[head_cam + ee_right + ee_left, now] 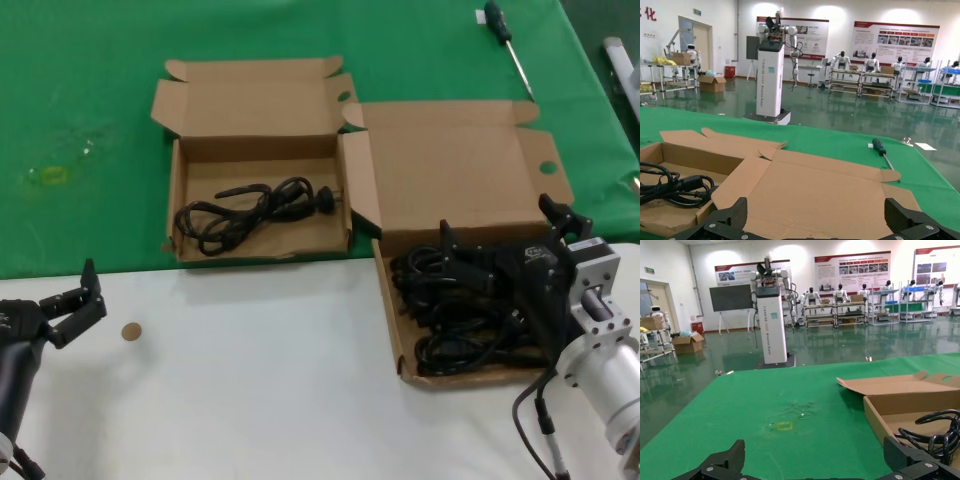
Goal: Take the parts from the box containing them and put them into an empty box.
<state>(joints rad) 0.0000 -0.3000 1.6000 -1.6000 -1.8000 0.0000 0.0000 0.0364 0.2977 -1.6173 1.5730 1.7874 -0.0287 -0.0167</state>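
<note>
You see black power cords (455, 310) in brown cardboard boxes (460, 170) on a white table partly covered by a green cloth (90, 120).

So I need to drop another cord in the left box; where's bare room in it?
The left box has bare floor behind the power cord and at its front right corner. The right box is crowded with cords, the right gripper over them.
</note>
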